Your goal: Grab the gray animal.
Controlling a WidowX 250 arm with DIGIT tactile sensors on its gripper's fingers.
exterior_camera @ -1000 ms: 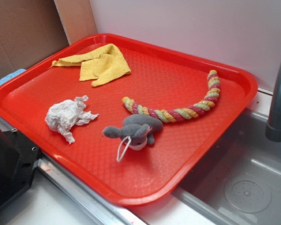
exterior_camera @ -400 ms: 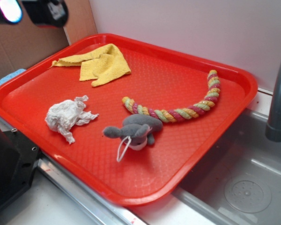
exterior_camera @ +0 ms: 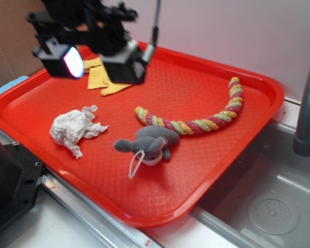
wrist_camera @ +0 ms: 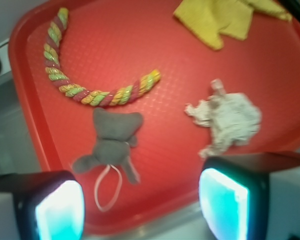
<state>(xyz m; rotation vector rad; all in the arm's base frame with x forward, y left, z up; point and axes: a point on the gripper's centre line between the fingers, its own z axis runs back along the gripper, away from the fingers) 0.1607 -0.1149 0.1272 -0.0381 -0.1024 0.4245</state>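
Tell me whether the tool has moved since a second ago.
Yes. The tool has come into view and moved down and right from the top left corner; it now hangs over the red tray, between the paper wad and the gray animal.

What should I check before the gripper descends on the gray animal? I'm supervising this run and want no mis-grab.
1. Gripper open: ok, the fingers stand wide apart in the wrist view.
2. Gray animal unobstructed: ok, nothing lies on it.
3. Gripper above target: not ok, it hangs beside the toy, toward the paper wad.
4. Clearance from twisted rope: not ok, the rope's end touches or nearly touches the toy.
5. Crumpled paper wad clear of target: ok, bare red tray between them.
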